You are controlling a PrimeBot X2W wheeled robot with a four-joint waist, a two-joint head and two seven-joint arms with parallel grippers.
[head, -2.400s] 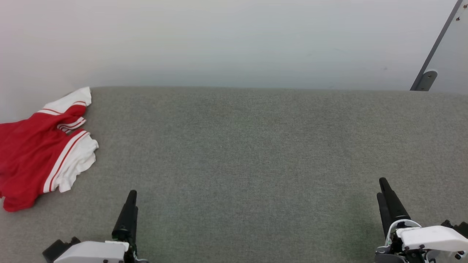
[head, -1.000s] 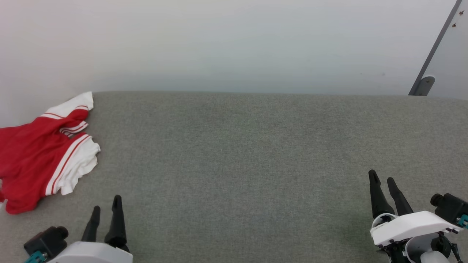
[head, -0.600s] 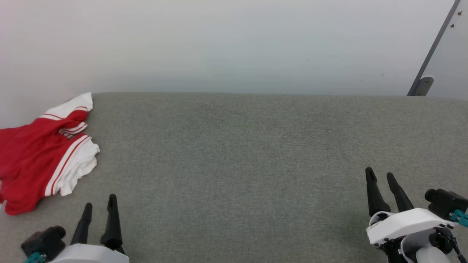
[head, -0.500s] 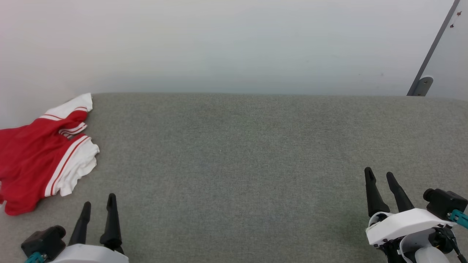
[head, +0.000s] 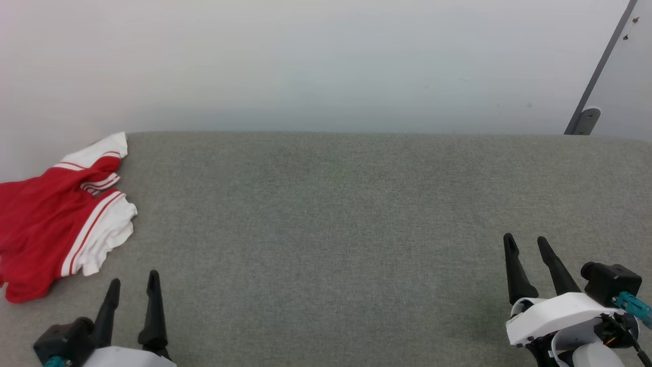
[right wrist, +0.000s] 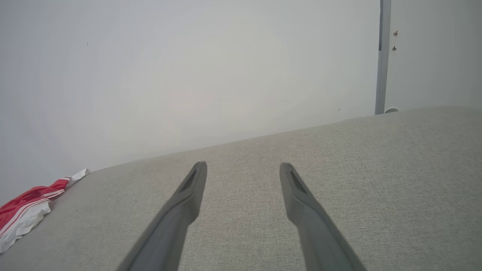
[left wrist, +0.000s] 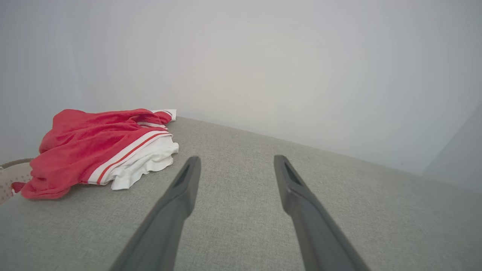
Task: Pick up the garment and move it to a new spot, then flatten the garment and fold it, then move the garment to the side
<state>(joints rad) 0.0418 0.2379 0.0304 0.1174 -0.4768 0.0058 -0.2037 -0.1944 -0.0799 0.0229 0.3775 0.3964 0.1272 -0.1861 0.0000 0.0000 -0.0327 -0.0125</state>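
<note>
The garment (head: 46, 224) is a red jersey with white, red-striped sleeves, lying crumpled at the far left end of the grey padded surface (head: 331, 229). Its letters and number are hidden in the folds. The left wrist view has the garment (left wrist: 94, 146) up and to the left of the fingers. In the right wrist view the garment (right wrist: 22, 210) lies far off at the lower left. My left gripper (head: 132, 278) stands open at the lower left, empty, a short way in front of the jersey. My right gripper (head: 524, 238) is open and empty at the lower right.
A pale wall (head: 326, 61) runs along the back edge of the surface. A grey metal strut with a bracket (head: 586, 120) leans at the far right. A pale dotted object (left wrist: 11, 177) peeks out beside the jersey at the left edge.
Both grippers stayed open. The left gripper drifted left and lower in the picture; the right one shifted slightly left. The garment has stayed put.
</note>
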